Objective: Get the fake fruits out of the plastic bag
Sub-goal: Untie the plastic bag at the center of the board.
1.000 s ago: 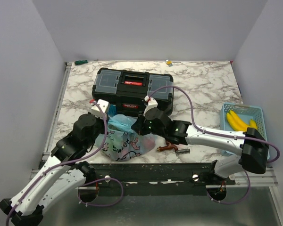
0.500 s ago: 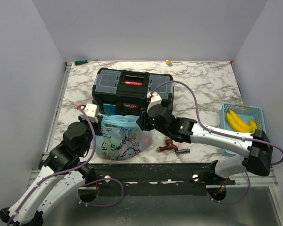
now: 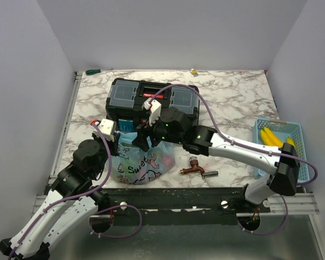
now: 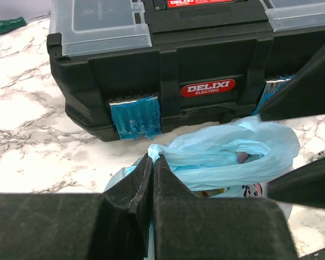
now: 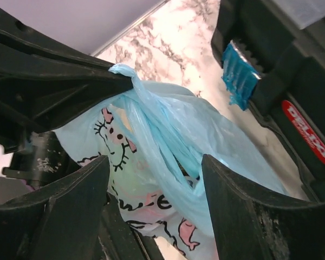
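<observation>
1 plastic bag (image 3: 138, 163) (handle tight in left pincer (image 4: 153, 160))

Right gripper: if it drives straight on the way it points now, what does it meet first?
The plastic bag: its bunched light-blue top lies dead ahead of the open right gripper, pinched up by the left gripper. Depth is unclear, but nothing looks nearer.

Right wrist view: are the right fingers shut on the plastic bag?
No, the right fingers stand wide apart, and the plastic bag shows in the open gap between them.
</observation>
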Motion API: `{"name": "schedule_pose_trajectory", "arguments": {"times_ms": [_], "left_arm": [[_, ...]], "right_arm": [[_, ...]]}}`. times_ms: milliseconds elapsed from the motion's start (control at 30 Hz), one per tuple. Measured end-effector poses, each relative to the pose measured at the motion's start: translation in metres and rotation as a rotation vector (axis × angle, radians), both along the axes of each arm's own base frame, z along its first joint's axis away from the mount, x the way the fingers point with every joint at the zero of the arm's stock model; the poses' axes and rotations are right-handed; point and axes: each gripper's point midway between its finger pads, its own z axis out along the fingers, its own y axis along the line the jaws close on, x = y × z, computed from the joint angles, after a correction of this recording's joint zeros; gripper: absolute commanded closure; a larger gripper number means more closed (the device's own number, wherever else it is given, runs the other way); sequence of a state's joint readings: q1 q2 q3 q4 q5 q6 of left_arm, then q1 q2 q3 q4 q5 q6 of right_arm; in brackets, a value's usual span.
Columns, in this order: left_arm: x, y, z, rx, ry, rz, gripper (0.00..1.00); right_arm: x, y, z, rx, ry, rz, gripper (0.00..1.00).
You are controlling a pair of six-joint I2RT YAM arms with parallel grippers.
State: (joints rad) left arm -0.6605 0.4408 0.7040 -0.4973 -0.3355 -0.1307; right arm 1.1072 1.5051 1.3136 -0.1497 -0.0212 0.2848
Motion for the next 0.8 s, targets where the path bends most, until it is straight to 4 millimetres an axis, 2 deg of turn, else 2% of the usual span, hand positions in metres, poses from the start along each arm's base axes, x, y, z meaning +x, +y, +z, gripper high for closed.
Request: {"name": "schedule_pose_trajectory", "arguments": {"times_ms": [33,100,233,300,333,467,567,733,800], "left_arm": [[0.000,0.000,0.000,-0.001,0.000,-0.002,1.00],[0.000,-0.001,0.000,-0.002,-0.001,-0.007,1.00],[-0.001,-0.002,0.000,-0.001,-0.001,-0.013,1.00],[-0.001,-0.002,0.001,-0.002,-0.003,-0.013,1.00],[-0.001,-0.002,0.001,-0.003,-0.004,-0.013,1.00],[-0.002,-0.001,0.003,-0.008,-0.011,-0.013,1.00],[-0.003,0.001,0.005,-0.016,-0.021,-0.010,1.00],[-0.006,0.004,0.006,-0.027,-0.035,-0.003,1.00],[-0.007,0.004,0.007,-0.034,-0.040,-0.003,1.00]], "right_arm": [[0.000,0.005,-0.005,-0.010,0.003,0.014,0.30],[-0.001,0.015,-0.020,-0.041,0.011,0.037,0.40],[0.002,0.022,-0.052,-0.114,0.026,0.015,0.77],[0.008,0.019,-0.059,-0.132,0.028,-0.032,0.94],[0.011,0.017,-0.059,-0.131,0.026,-0.056,0.99],[0.018,-0.003,-0.055,-0.099,0.019,-0.174,0.99],[0.019,-0.038,-0.049,-0.037,0.032,-0.302,0.99],[0.005,-0.087,-0.022,0.254,0.110,-0.430,0.99],[0.000,-0.097,-0.017,0.362,0.163,-0.454,0.99]]}}
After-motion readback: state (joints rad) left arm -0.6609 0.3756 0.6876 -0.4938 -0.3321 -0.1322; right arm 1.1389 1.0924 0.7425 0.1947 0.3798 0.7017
